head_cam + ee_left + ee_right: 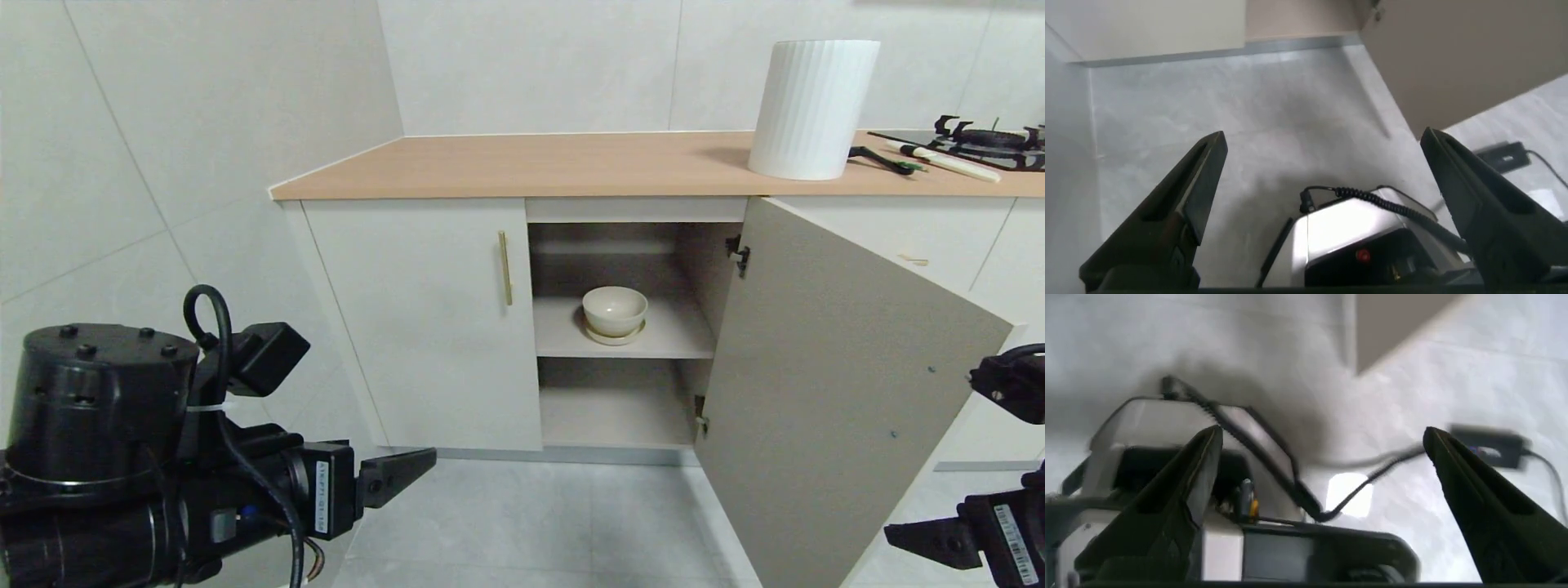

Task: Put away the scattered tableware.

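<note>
1 bowl (615,309) rests on a plate (614,336) inside the open cupboard (678,331), seemingly stored; utensils (947,160) on the counter (531,163) likely remain. Left gripper (1323,137) and right gripper (1323,434) gape wide, empty.

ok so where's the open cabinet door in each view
Head view: the open cabinet door stands right of the shelf holding the bowl.
Left wrist view: the door's beige face lies beyond the open left gripper.
Right wrist view: its beige corner lies beyond the open right gripper.
Shared landmark: the grey floor.
</note>
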